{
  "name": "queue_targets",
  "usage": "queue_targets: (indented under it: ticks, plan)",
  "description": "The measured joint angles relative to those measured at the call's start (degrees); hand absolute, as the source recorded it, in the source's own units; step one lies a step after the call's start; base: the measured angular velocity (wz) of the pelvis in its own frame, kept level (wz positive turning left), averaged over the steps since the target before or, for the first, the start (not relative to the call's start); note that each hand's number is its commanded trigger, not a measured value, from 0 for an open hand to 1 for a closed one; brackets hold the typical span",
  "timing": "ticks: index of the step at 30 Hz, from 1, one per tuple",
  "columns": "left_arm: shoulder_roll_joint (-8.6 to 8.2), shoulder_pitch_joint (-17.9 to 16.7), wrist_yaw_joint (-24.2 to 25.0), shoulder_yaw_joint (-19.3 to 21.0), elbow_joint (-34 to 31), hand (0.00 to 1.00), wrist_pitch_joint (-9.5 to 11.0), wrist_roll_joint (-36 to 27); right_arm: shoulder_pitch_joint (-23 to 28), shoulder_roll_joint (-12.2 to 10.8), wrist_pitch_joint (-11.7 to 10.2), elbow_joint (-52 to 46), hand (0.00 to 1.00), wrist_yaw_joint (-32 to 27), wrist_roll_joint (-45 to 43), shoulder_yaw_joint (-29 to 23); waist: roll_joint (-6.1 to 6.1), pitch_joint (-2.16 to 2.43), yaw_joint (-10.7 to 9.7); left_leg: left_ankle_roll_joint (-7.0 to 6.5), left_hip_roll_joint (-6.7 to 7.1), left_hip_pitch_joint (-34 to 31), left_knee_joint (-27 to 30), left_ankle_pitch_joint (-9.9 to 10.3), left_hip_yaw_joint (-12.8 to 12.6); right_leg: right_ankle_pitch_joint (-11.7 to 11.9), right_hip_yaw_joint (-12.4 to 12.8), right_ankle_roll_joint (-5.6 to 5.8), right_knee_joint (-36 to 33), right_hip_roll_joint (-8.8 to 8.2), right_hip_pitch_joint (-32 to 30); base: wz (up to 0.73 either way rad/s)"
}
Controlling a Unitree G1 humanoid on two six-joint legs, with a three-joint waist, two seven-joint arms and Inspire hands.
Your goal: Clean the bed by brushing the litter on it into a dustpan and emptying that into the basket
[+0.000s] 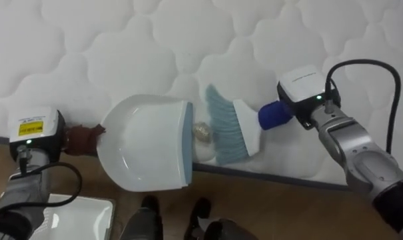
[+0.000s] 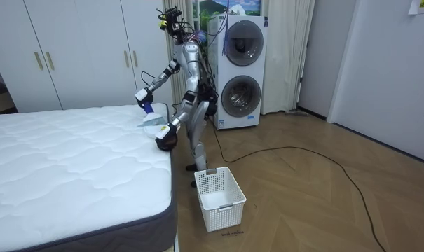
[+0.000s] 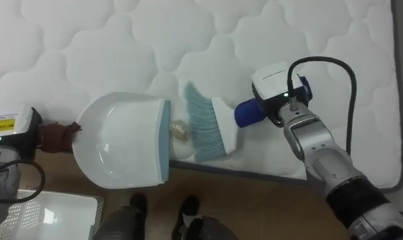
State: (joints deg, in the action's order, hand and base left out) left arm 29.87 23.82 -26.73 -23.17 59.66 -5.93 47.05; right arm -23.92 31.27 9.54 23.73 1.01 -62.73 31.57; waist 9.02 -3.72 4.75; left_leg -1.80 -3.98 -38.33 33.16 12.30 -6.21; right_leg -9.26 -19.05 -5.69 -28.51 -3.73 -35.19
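– White quilted mattress all across the top, and at the far left the left hand comes in low, by the bed's near edge.

– What's that hand doing?

– It's clenched round the brown handle of the dustpan. The pan is white with a pale blue lip, and it sits half on the mattress, its lower side hanging out over the edge.

– Which way does the lip face?

– To the right, toward the brush. Just off the lip lies a small crumpled ball, beige, resting on the mattress between the pan and the bristles and close to both.

– And the brush itself?

– Teal bristles fanned toward the pan, a white head and a blue handle running off to the right. The head lies near the mattress edge.

– So who's got the handle?

– The right hand, reaching in from the right. The blue grip runs straight into it and it's grasping it, though the white tag on its back covers most of the fingers.

– How's the robot placed in the room?

– It stands on the wooden floor at the corner of the bed, leaning toward it with both arms out over the mattress. A white basket sits at its feet, and stacked washing machines are behind it.
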Motion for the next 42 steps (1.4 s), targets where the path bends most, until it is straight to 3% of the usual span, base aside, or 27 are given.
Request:
queue_targets:
  ticks: [15, 22, 28, 34, 38, 42]
  plan:
    - [0.03, 1.37, 2.13, -1.81, 0.27, 1.0, -2.45, 0.07, -0.82, -1.24, 1.38, -0.16, 1.0, 4.1, 6.58, 1.06, -0.19, -0.09, -0.03, 0.53, 0.31, 0.4, -0.87, -0.38, 0.09, -0.31, 0.31, -0.4, -0.23, -0.07, -0.26, 0.0]
    - [0.0, 1.77, 2.06, -1.83, 1.36, 1.0, -2.48, 0.13, -0.86, -1.6, 1.88, -2.36, 1.0, 7.08, 6.96, 0.98, -0.27, -0.13, -0.22, 0.86, 0.42, 0.64, -1.56, -0.59, 0.14, -0.48, 0.08, -0.68, -0.15, -0.09, -0.18, 0.0]
    - [-1.15, 2.14, 1.93, -0.98, 3.32, 1.0, -2.49, 0.14, -0.83, -2.3, 1.78, -4.95, 1.0, 10.38, 6.96, 1.01, -0.9, -0.11, -0.33, 1.11, 0.48, 1.14, -2.09, -0.8, -0.04, -0.57, 0.27, -0.81, -0.06, -0.05, -0.01, 0.0]
    - [-2.41, 2.24, 1.81, -0.01, 5.04, 1.0, -2.77, 0.1, -0.99, -3.35, 0.99, -7.36, 1.0, 12.48, 11.14, 0.93, -1.03, -0.1, -0.25, 1.29, 0.75, 2.15, -3.58, -1.31, -0.82, -0.68, 0.96, -0.96, -0.16, -0.23, -0.05, -0.04]
    - [-2.86, 2.26, 0.82, 0.19, 5.8, 1.0, -2.95, 0.1, -1.47, -6.53, 0.76, -9.46, 1.0, 12.37, 17.38, 0.93, -1.15, -0.09, -0.27, 1.47, 0.78, 2.11, -3.43, -1.46, -0.7, -0.82, 0.84, -1.14, -0.21, -0.28, -0.18, 0.02]
    - [-3.29, 2.26, 0.64, 1.35, 6.62, 1.0, -3.03, 0.07, -2.28, -7.22, 0.75, -9.51, 1.0, 12.36, 17.61, 0.85, -1.17, -0.1, -0.21, 1.37, 1.17, 2.01, -3.43, -1.52, -0.1, -0.98, 0.76, -0.89, -0.3, -0.59, -0.23, 0.04]
